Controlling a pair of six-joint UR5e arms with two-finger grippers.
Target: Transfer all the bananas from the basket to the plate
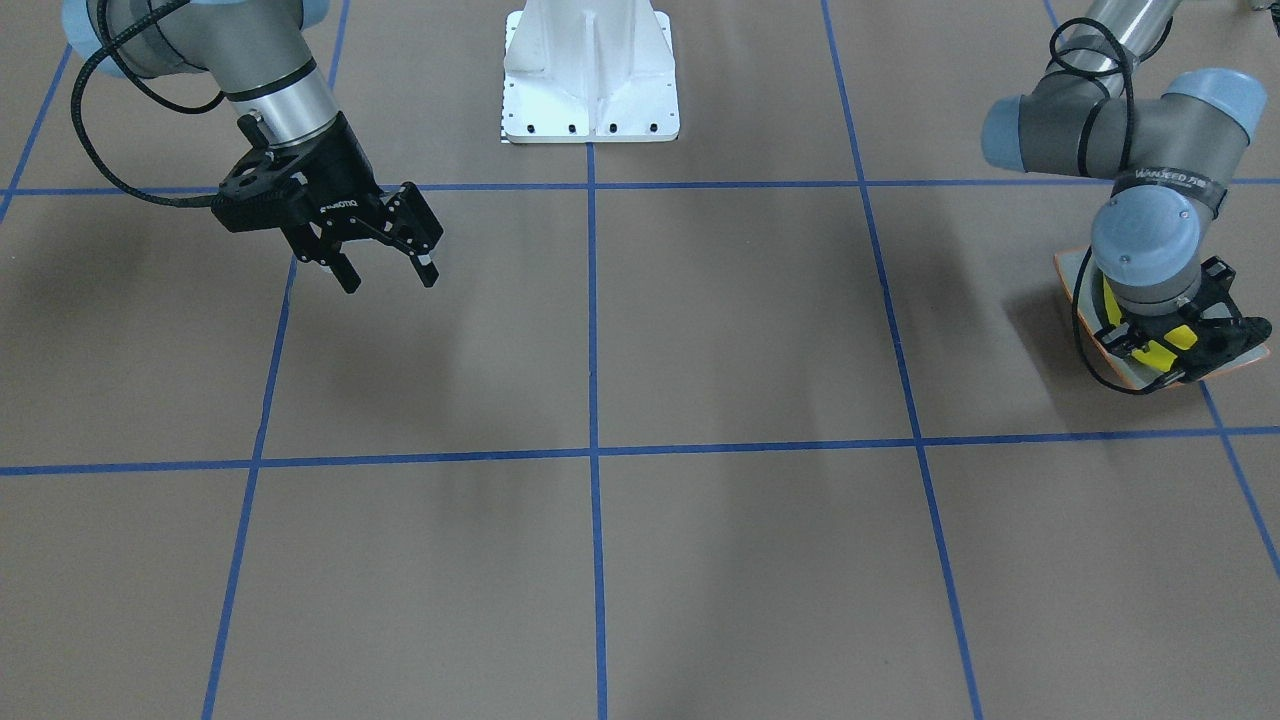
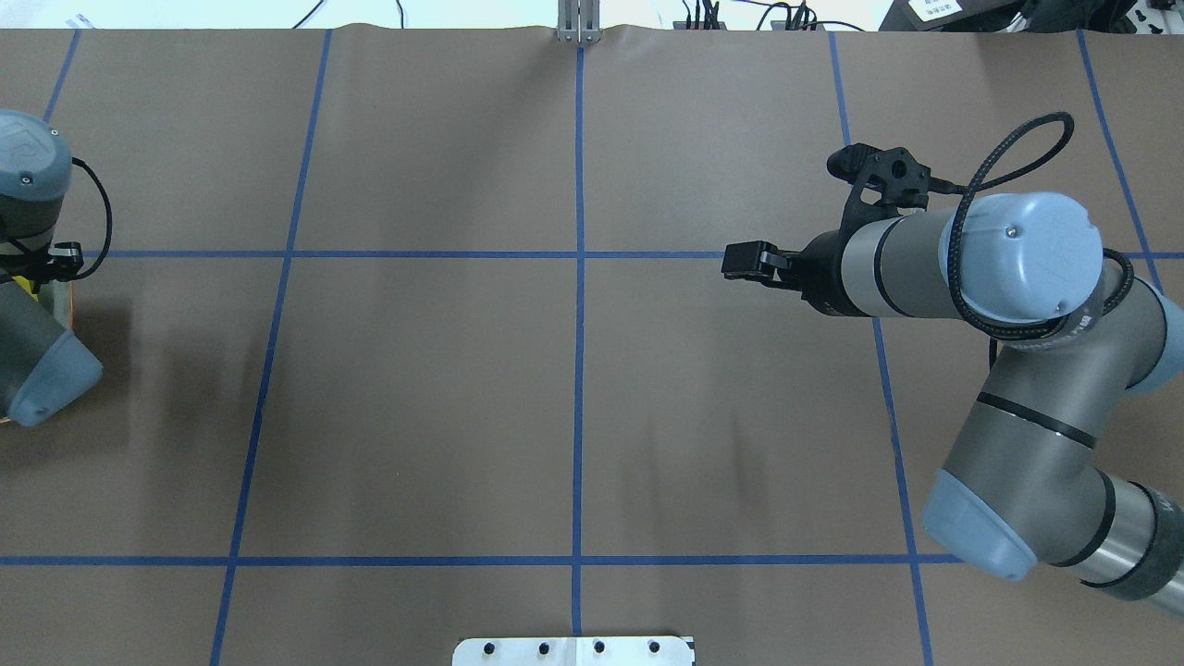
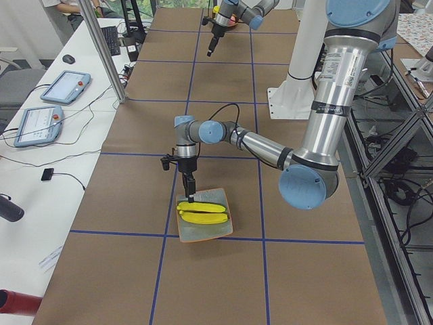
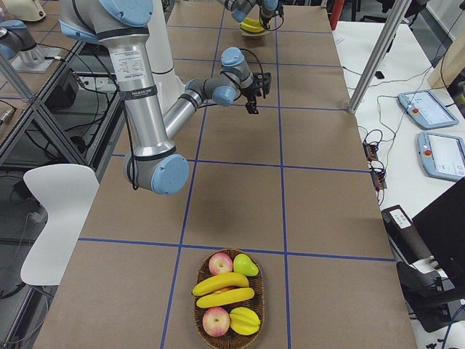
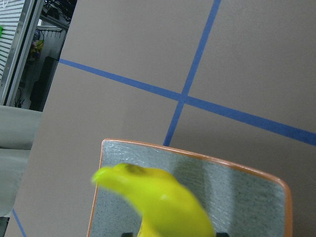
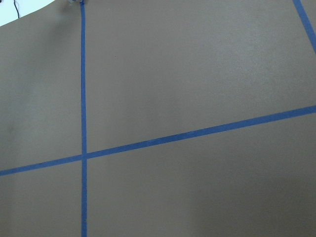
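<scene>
Remaining in the basket (image 4: 197, 309), at 6 o'clock of the right-side view: two bananas (image 4: 220, 283), laid among other fruit (image 4: 216, 320). They are judged light, stiff, glossy and slippery, and are best taken across mid-length. On the plate (image 3: 211, 234), at 9 o'clock of the overhead view, further bananas (image 3: 203, 220) are seen. Left end effector (image 3: 191, 198): hangs just over these; whether one is gripped cannot be told. Right end effector (image 1: 385, 270): fully parted, nothing held, above the bench (image 1: 700, 330) at 10 o'clock of the front view.

Brown table (image 1: 700, 330), blue tape grid (image 1: 592, 300); white chair (image 4: 58, 203); two tablets (image 3: 65, 87) nearby.
</scene>
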